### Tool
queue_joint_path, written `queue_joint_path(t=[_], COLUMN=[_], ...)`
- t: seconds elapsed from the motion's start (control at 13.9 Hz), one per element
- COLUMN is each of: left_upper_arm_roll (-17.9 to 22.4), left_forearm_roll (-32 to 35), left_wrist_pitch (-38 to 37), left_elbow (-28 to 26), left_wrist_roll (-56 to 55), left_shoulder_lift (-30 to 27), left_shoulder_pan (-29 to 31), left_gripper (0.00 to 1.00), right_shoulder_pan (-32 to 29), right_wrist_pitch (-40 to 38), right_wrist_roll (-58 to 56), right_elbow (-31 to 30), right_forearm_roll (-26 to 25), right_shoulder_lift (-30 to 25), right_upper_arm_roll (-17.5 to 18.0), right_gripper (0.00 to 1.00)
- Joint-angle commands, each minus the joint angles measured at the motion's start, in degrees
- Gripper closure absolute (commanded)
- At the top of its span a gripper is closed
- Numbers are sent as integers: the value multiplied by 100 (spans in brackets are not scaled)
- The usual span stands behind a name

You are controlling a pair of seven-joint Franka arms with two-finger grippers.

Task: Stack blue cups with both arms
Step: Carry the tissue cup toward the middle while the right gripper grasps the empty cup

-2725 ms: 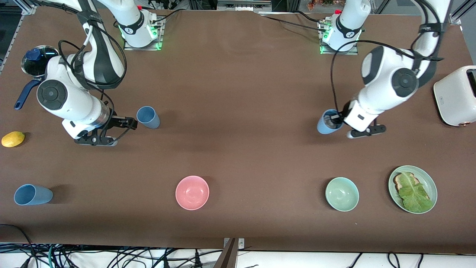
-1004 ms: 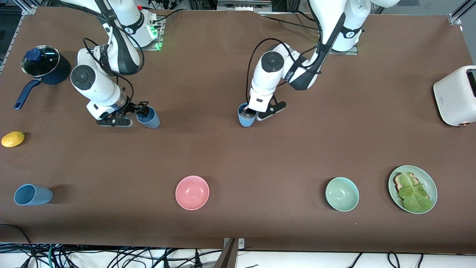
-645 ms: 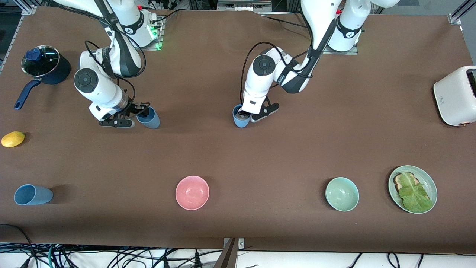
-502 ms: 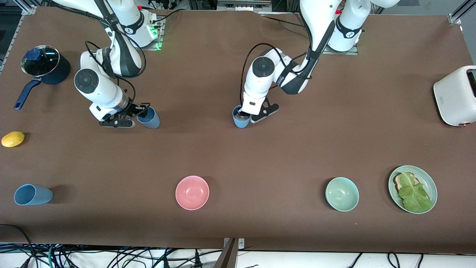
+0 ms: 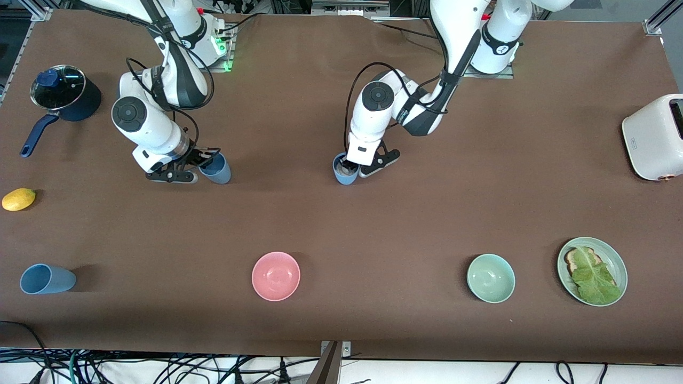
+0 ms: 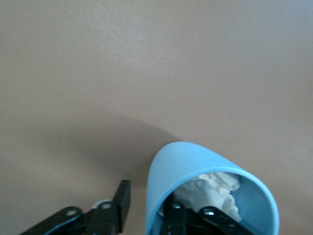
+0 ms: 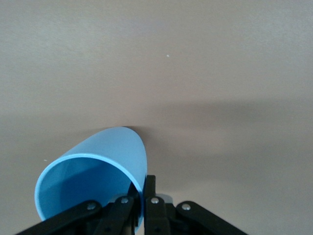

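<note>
Since a second ago the right pincer (image 5: 209,159) has clamped the slate-blue cup (image 5: 217,168) by its rim. The sky-blue cup (image 5: 344,172), mid-worktop at its three o'clock, has the left pincer (image 5: 349,166) loosening around its wall. Light, stiff, slippery plastic: pinch rims.

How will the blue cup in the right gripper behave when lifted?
Probably light and stiff: the blue cup looks like thin plastic and is empty in the right wrist view. Held by one wall in the right gripper, it may tilt or slip.
</note>
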Motion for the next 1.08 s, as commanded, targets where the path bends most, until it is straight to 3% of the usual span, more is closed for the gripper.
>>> queue_joint_path(t=[0.0, 0.14, 0.36, 0.65, 1.0], left_upper_arm_roll=[96, 105, 123, 202, 176], left_forearm_roll=[157, 157, 166, 166, 175], left_wrist_pitch=[-111, -374, -708, -1384, -3053], left_elbow=[103, 103, 103, 129, 778], left_wrist_roll=[-249, -267, -267, -197, 1092], left_shoulder_lift=[-108, -249, -495, -995, -1523], left_shoulder_pan=[-65, -39, 5, 162, 1120], left_gripper=[16, 9, 6, 5, 4], right_shoulder_pan=[9, 70, 421, 1080, 1704], right_wrist_pitch=[-865, -1848, -2633, -2820, -2873], right_wrist_roll=[303, 619, 1093, 2078, 3010], right_elbow=[621, 1428, 2379, 3101, 3524], right_forearm_roll=[59, 59, 67, 67, 76], right_shoulder_lift=[-57, -13, 232, 593, 760], right_upper_arm_roll=[84, 216, 225, 225, 225], right_gripper=[100, 100, 100, 100, 100])
